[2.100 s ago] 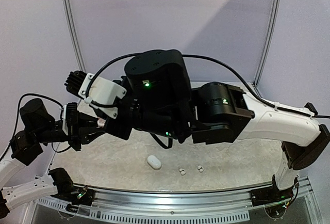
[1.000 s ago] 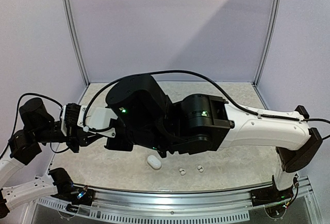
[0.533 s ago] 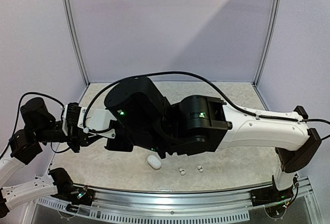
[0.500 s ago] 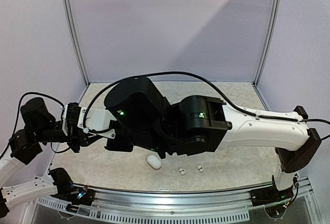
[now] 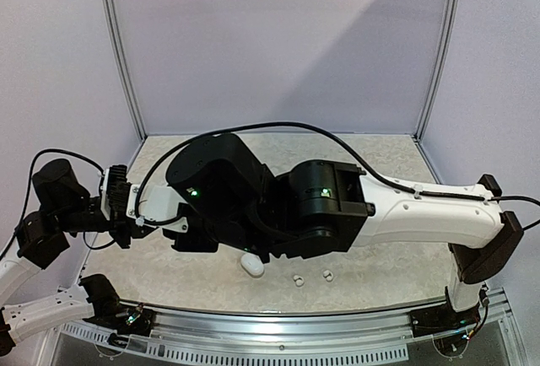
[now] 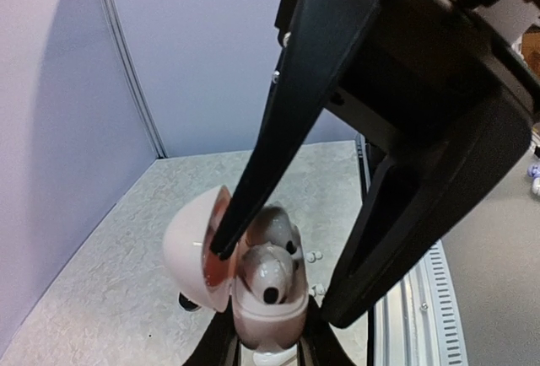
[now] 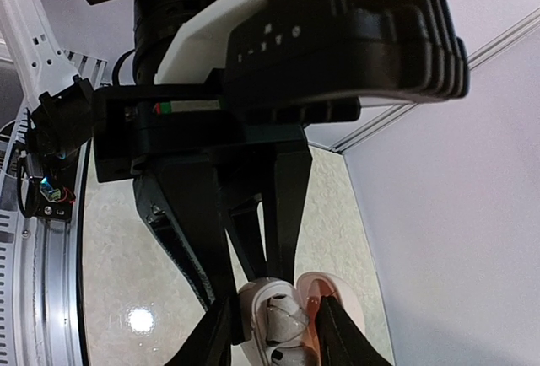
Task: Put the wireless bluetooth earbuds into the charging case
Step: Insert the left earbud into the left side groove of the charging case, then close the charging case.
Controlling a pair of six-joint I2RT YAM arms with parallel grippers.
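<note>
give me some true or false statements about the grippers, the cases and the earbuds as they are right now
1. The left gripper holds a charging case with its lid open. True.
2. The right gripper is shut on an earbud. False: its fingers are spread, one tip at the open lid and the other beside the case.
3. Two white earbuds lie loose on the table. True.
4. The held case is empty. False: two earbuds already sit in it.
5. A second white case lies on the table, near the loose earbuds. True.
</note>
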